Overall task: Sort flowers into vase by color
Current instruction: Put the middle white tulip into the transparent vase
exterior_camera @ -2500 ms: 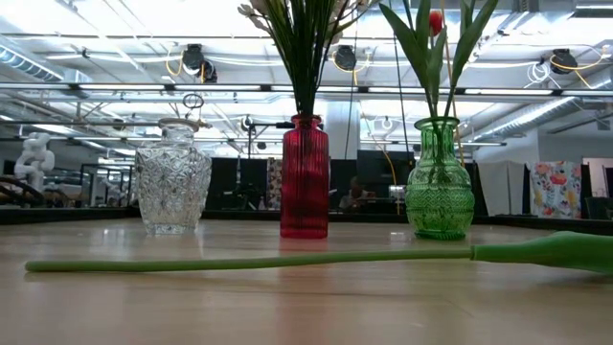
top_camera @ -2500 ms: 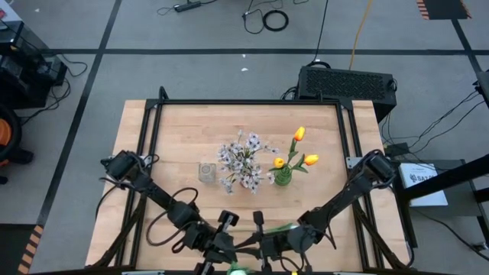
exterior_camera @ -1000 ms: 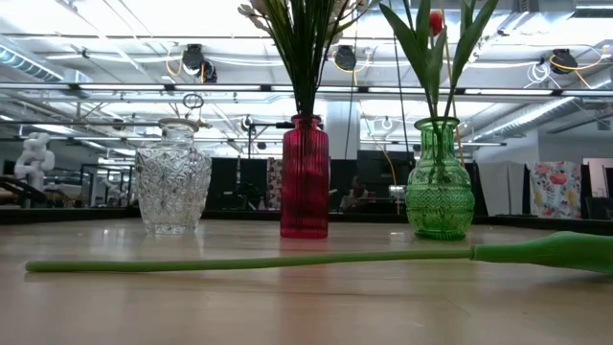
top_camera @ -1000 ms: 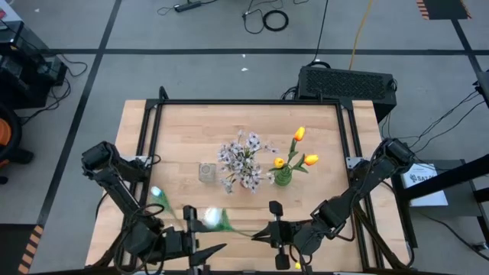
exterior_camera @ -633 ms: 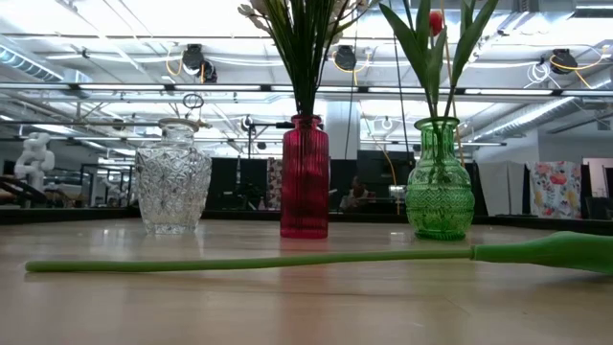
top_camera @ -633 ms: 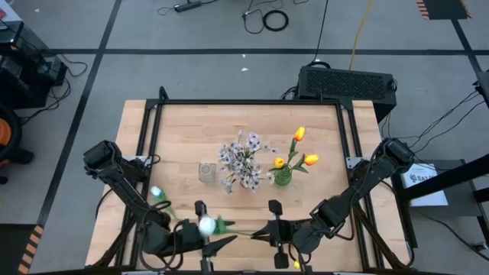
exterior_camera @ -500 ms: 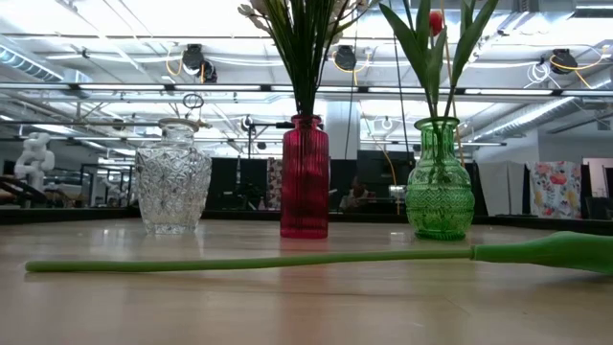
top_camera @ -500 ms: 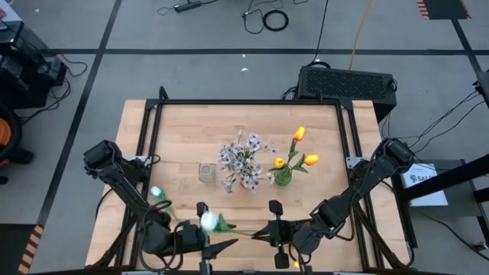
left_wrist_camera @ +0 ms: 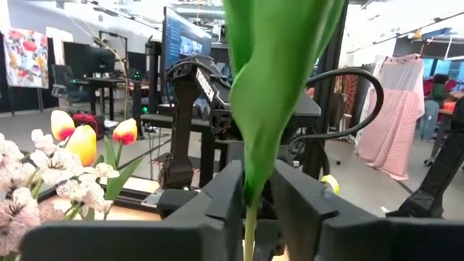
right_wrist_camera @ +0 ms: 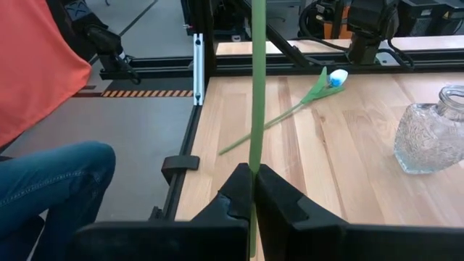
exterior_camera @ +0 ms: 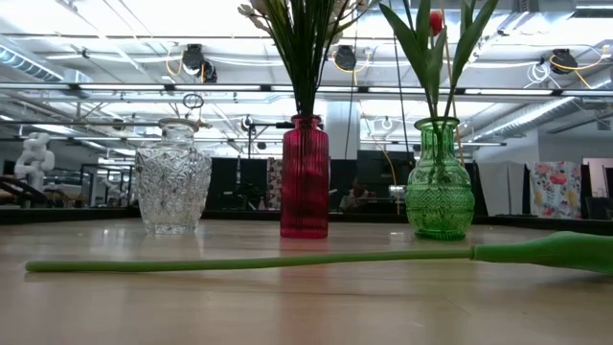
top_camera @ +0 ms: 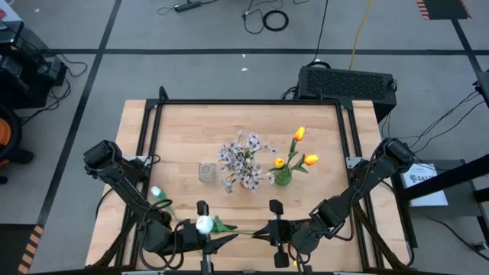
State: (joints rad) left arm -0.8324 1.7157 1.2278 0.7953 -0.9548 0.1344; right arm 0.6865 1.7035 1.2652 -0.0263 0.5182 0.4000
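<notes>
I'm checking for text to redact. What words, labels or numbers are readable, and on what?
None reads clearly.
White sheet right of the table: dark print, too small to read.
White lettering on the right arm, left wrist view: too blurred.

White tulip (top_camera: 204,224) lies flat at the near edge, apparently clamped at both ends.

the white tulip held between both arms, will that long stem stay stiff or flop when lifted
Probably fairly stiff: the white tulip has a stem that runs straight between the left end effector and the right end effector, with no visible sag. It is thin and long, so a free end may droop or swing. It looks light, and its bloom end could turn in a narrow pinch.
</notes>
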